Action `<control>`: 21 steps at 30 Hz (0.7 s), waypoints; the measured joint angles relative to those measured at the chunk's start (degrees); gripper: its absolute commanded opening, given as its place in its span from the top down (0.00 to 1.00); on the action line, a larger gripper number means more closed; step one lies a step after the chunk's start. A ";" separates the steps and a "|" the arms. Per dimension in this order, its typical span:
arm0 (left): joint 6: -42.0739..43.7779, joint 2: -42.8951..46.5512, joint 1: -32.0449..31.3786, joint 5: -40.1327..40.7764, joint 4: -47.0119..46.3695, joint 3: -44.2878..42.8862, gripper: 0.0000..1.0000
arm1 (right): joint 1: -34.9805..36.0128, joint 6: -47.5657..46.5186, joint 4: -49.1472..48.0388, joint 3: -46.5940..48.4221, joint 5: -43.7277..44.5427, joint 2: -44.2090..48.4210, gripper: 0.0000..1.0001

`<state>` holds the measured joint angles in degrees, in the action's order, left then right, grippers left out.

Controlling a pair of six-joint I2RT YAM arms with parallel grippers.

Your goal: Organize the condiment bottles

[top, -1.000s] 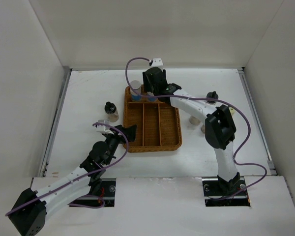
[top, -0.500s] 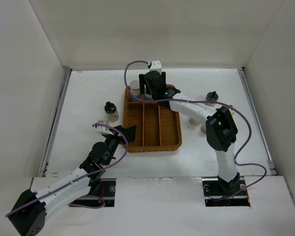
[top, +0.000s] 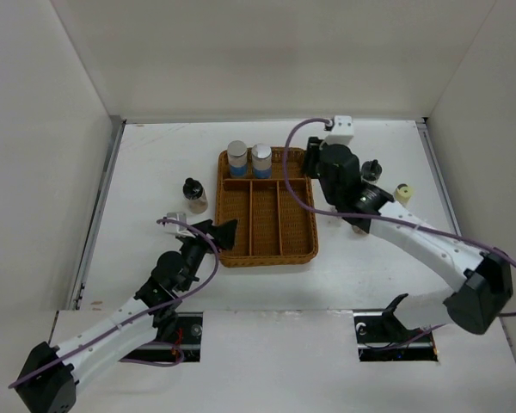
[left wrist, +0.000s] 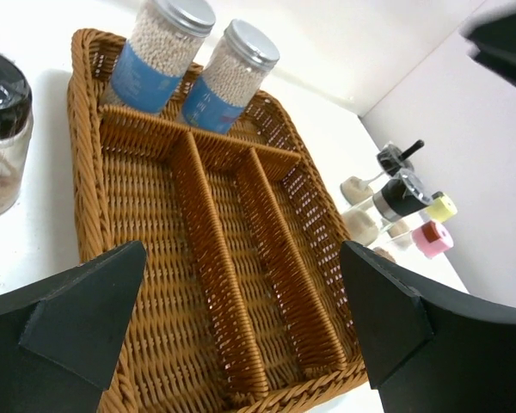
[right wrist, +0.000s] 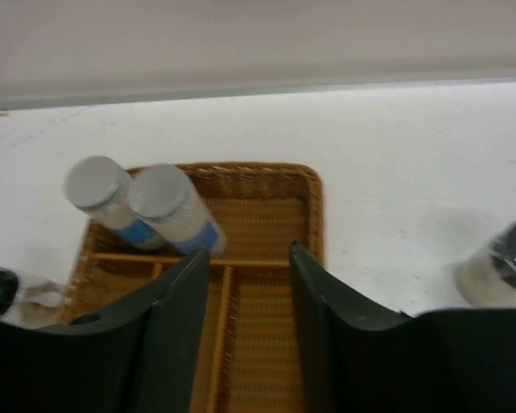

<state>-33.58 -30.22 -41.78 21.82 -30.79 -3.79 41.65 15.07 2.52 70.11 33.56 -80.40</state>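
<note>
Right hand (right wrist: 245,262): fingers spread, grasping nothing, by the brown wicker tray's (top: 271,258) far right corner.
Placed: two silver-capped, blue-labelled bottles (top: 238,157) upright in its far compartment.
Waiting: small capped bottles (left wrist: 432,238) upright on the white desk (top: 155,172), to this hand's right.
Left hand (top: 224,231): spread, empty; dark-lidded jar (top: 194,196) beyond it, left of the tray.
</note>
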 measured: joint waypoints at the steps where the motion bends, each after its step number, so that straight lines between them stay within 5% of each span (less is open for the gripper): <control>1: -0.15 -0.24 0.00 0.00 0.20 0.00 0.00 | -0.57 0.20 0.02 -2.75 0.48 2.45 0.55; 4: -0.52 -1.55 -0.02 -0.04 0.28 0.00 0.00 | -3.85 0.39 2.10 -9.22 1.75 7.56 0.45; 9: -1.14 -2.27 0.00 -0.09 0.94 0.00 0.00 | -9.09 1.53 8.55 -14.78 2.45 11.41 0.08; 21: -1.84 -3.26 0.13 -0.94 1.05 0.00 0.00 | -15.58 3.37 13.51 -17.70 -2.82 9.51 0.01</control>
<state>-35.42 -33.47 -41.65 20.88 -29.74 -3.79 26.06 18.44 16.03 52.40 30.74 -70.89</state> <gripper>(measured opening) 0.997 0.991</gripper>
